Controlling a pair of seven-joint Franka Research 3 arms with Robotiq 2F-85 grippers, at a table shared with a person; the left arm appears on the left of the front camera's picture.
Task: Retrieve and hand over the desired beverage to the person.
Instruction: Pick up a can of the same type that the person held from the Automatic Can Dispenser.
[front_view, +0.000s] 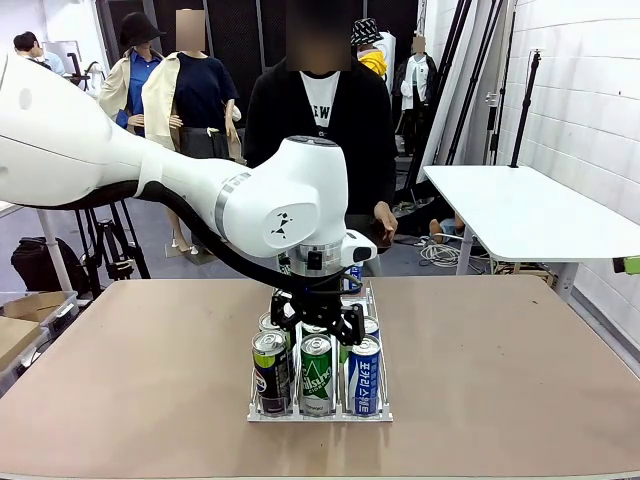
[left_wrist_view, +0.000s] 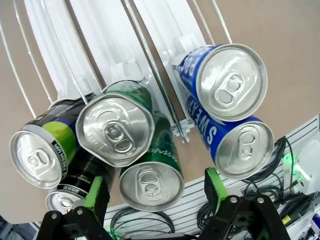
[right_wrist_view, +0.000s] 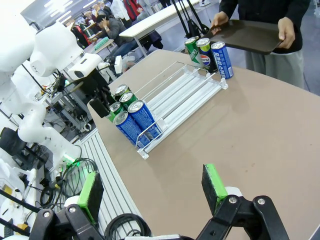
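A clear three-lane rack holds several cans. Its near row has a black-and-green can, a green can and a blue can. My left gripper hangs open just above the cans behind that row. In the left wrist view the green pads flank the top of a green can, apart from it. My right gripper is open and empty over bare table, far from the rack. The person stands at the far side holding a dark tray.
Three more cans stand at the rack's far end near the person. A white table stands to the right behind. Cables and a slotted rail lie below the table edge on my side. Open tabletop lies on both sides of the rack.
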